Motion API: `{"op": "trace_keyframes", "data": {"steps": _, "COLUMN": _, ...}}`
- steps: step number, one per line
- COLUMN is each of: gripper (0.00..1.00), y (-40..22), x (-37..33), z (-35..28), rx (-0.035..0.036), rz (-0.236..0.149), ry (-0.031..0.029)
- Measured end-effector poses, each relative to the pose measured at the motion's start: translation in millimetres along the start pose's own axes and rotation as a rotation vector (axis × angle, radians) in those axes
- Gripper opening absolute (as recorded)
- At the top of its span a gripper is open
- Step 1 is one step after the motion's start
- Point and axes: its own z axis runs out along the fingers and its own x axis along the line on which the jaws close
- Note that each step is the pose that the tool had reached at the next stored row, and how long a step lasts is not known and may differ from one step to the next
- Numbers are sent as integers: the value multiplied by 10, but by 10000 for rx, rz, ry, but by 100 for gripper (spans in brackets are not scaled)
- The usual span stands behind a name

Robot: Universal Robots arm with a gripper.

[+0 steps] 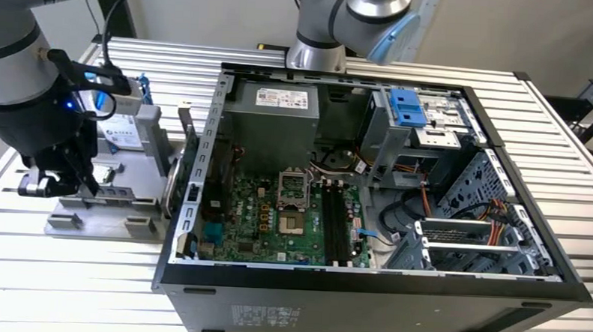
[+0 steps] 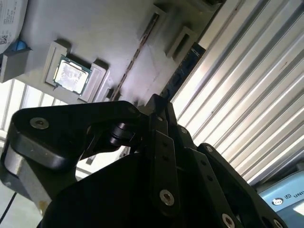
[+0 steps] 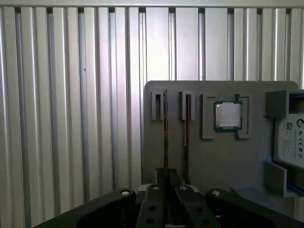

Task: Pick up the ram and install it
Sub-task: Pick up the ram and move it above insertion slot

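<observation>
The ram [image 3: 165, 128] is a thin dark board held on edge above the outermost slot of the grey holder [image 3: 213, 161]. In the second wrist view the ram [image 2: 183, 71] runs straight into the fingertips. My gripper [image 3: 166, 173] has its two black fingers pressed together on the near end of the ram, which is already out of its slot. In the exterior view the gripper [image 1: 70, 186] hangs low over the holder [image 1: 99, 217], on that view's left. The black memory slots [image 1: 339, 224] lie on the green motherboard inside the open case.
A second thin stick [image 3: 186, 137] stands in the neighbouring slot. A square silver processor [image 3: 228, 115] lies in its recess, and a hard drive [image 1: 126, 132] stands at the holder's far end. The open computer case [image 1: 190, 206] is to the exterior view's right, on the ribbed metal table [image 3: 71, 118].
</observation>
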Motion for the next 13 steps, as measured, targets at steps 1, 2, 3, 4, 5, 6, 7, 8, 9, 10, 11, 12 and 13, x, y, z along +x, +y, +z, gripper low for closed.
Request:
{"op": "trace_keyframes", "data": {"steps": 1, "gripper": 0, "y": 0, "x": 0, "z": 0, "rx": 0, "rz": 1, "ry": -4}}
{"op": "trace_keyframes", "data": {"steps": 2, "gripper": 0, "y": 1, "x": 0, "z": -1, "rx": -2, "rz": 1, "ry": -5}}
{"op": "trace_keyframes", "data": {"steps": 3, "gripper": 0, "y": 1, "x": 0, "z": -1, "rx": -2, "rz": 2, "ry": -8}}
{"op": "trace_keyframes", "data": {"steps": 4, "gripper": 0, "y": 1, "x": -1, "z": -2, "rx": -2, "rz": 2, "ry": -8}}
{"op": "trace_keyframes", "data": {"steps": 5, "gripper": 0, "y": 2, "x": -2, "z": -16, "rx": -4, "rz": 2, "ry": -6}}
{"op": "trace_keyframes", "data": {"steps": 6, "gripper": 0, "y": 2, "x": -3, "z": -41, "rx": -3, "rz": -1, "ry": -6}}
{"op": "trace_keyframes", "data": {"steps": 7, "gripper": 0, "y": 2, "x": -5, "z": -77, "rx": -3, "rz": -1, "ry": -5}}
{"op": "trace_keyframes", "data": {"steps": 8, "gripper": 0, "y": 3, "x": -8, "z": -123, "rx": -2, "rz": -2, "ry": -6}}
{"op": "trace_keyframes", "data": {"steps": 9, "gripper": 0, "y": 4, "x": -11, "z": -162, "rx": -2, "rz": -3, "ry": -6}}
{"op": "trace_keyframes", "data": {"steps": 10, "gripper": 0, "y": 5, "x": -15, "z": -204, "rx": -4, "rz": -4, "ry": -3}}
{"op": "trace_keyframes", "data": {"steps": 11, "gripper": 0, "y": 6, "x": -22, "z": -239, "rx": -3, "rz": -5, "ry": -4}}
{"op": "trace_keyframes", "data": {"steps": 12, "gripper": 0, "y": 7, "x": -34, "z": -271, "rx": -1, "rz": -8, "ry": -5}}
{"op": "trace_keyframes", "data": {"steps": 13, "gripper": 0, "y": 8, "x": -49, "z": -302, "rx": -1, "rz": -11, "ry": -4}}
